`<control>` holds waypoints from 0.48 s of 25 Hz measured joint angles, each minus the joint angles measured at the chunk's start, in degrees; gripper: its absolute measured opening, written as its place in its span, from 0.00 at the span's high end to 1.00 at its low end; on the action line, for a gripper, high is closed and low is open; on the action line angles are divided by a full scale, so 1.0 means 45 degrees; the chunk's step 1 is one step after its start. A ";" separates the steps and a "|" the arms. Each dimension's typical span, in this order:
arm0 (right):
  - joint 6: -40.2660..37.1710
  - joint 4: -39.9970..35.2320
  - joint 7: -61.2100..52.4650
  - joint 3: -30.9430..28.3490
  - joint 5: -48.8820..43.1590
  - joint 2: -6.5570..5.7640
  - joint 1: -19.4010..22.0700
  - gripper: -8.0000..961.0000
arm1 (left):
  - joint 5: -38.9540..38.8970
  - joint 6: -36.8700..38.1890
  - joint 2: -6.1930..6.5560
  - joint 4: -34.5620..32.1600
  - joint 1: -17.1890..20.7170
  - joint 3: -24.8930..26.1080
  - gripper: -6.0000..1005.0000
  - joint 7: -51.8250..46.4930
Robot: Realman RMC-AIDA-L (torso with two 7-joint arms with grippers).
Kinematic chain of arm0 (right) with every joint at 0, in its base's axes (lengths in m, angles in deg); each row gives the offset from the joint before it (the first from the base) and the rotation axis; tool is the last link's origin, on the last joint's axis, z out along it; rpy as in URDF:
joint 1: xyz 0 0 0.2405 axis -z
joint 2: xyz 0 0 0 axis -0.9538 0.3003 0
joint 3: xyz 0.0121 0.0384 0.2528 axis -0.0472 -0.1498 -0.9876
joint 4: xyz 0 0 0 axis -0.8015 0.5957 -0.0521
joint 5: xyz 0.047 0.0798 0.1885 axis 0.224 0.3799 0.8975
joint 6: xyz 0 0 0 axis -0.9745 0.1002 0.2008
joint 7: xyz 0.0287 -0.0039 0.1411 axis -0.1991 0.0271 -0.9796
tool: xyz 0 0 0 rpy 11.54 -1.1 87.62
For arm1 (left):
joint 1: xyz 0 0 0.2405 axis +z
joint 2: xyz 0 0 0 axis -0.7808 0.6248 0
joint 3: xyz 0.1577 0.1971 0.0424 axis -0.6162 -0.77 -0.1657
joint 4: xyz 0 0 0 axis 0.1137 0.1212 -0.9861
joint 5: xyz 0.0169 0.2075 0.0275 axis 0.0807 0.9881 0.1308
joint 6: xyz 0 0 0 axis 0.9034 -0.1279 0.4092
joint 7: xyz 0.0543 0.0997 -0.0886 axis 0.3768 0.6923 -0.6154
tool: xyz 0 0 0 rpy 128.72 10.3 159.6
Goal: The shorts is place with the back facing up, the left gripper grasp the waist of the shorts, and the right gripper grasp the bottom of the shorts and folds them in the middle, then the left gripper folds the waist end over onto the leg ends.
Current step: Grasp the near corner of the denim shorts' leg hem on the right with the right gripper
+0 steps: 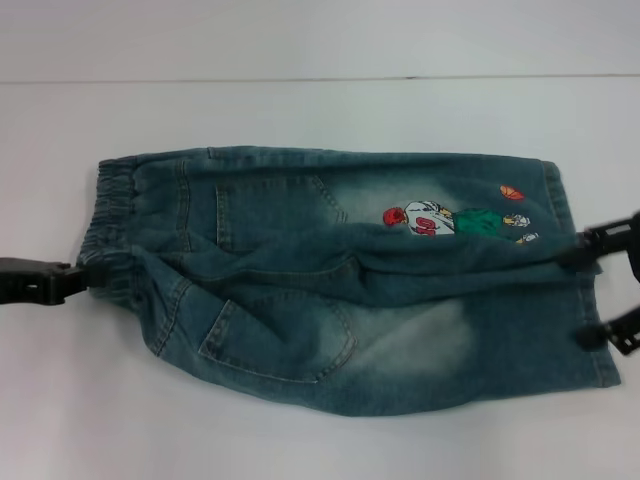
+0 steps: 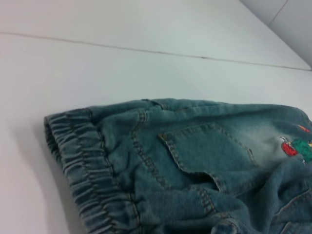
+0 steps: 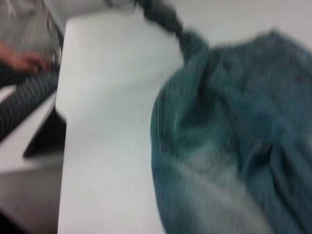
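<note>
You are mid first fold: the shorts (image 1: 340, 280) lie across the counter (image 1: 320, 110), the left gripper (image 1: 75, 280) pinching the waist (image 1: 112, 235); the right gripper (image 1: 610, 285) is at the leg ends (image 1: 590, 300), fingers open. Next, move the right gripper away from the leg ends.

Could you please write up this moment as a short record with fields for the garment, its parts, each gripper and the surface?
garment: shorts, denim, lying along the table with a raised crease running lengthwise through the middle
waist: waist, ruched elastic band, at the robot's left end
leg ends: leg ends, at the robot's right end
left gripper: left gripper, at the waist edge, apparently closed on it
right gripper: right gripper, at the leg hems, fingers spread
decoration: cartoon patch and orange ball emblem
surface: white table
</note>
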 joint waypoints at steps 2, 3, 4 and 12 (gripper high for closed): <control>0.0008 -0.0080 -0.0071 0.0211 -0.0942 0.0018 -0.0157 0.02 | -0.0013 -0.0018 0.0016 0.0021 -0.0069 -0.0010 0.97 -0.0006; 0.0020 -0.0077 -0.0071 0.0252 -0.1480 0.0029 -0.0250 0.02 | -0.0015 -0.0022 0.0027 0.0026 -0.0098 -0.0010 0.97 -0.0007; 0.0028 -0.0058 -0.0070 0.0263 -0.1921 0.0045 -0.0338 0.02 | -0.0017 -0.0027 0.0038 0.0030 -0.0117 -0.0009 0.97 -0.0013; 0.0004 0.0138 -0.0449 0.1018 -0.4651 0.0224 -0.0770 0.02 | -0.0018 -0.0345 0.0132 0.0202 -0.0168 0.0009 0.97 -0.0039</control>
